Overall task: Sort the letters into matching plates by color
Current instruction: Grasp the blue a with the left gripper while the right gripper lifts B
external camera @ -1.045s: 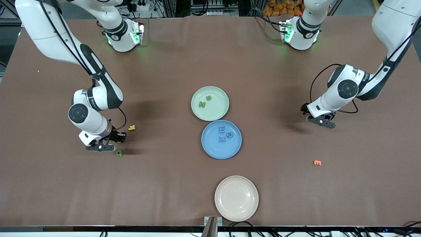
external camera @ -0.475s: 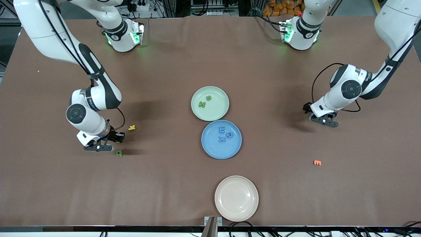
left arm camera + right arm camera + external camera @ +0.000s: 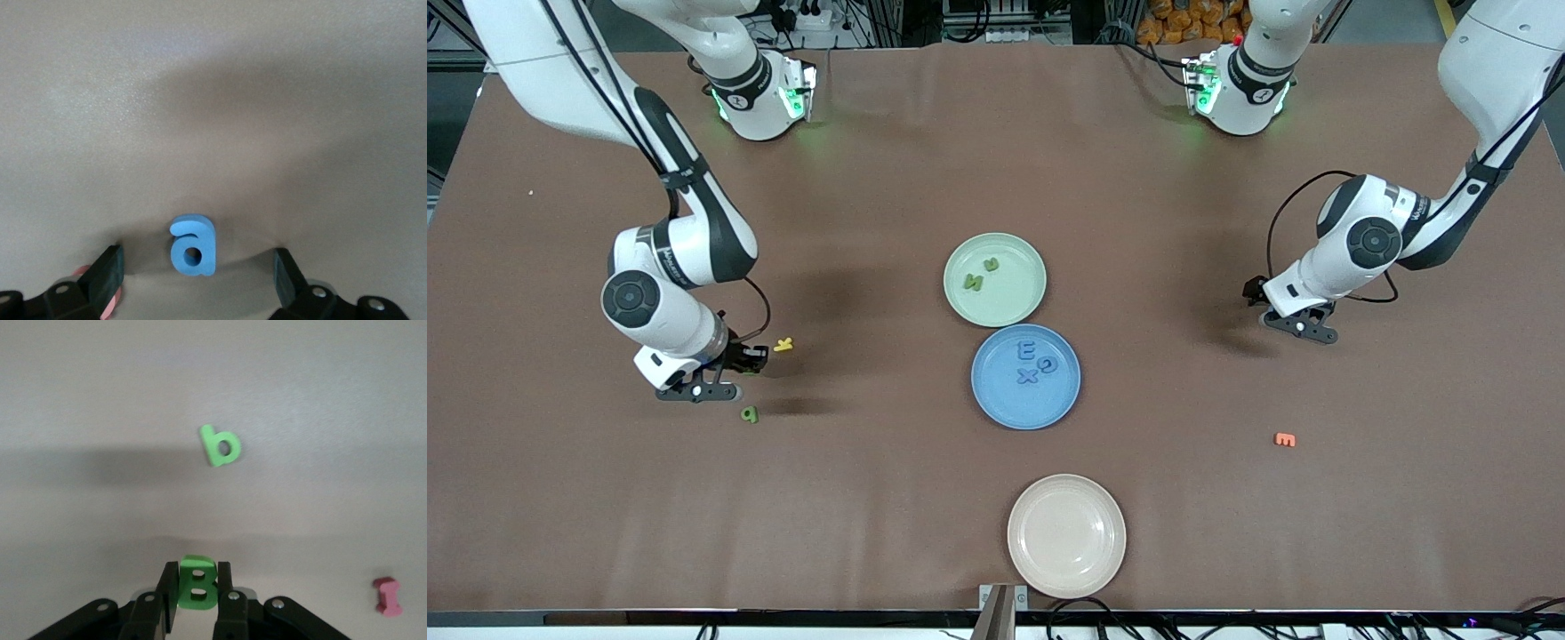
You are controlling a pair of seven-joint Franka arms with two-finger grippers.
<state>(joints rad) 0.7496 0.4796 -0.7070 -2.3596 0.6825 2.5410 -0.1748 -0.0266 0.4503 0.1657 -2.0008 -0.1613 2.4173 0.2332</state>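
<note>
Right gripper [image 3: 197, 603] off desk [image 3: 871, 498] — fingers clamp green letter B [image 3: 197, 583], green letter b [image 3: 219, 445] below. Left gripper [image 3: 197, 283] spread wide over blue letter a [image 3: 193, 245]. Mint plate [image 3: 1024, 304], blue plate [image 3: 996, 404] mid-desk.

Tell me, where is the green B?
The right gripper is shut on the green B, over the table's right-arm end, above a loose green letter.
</note>
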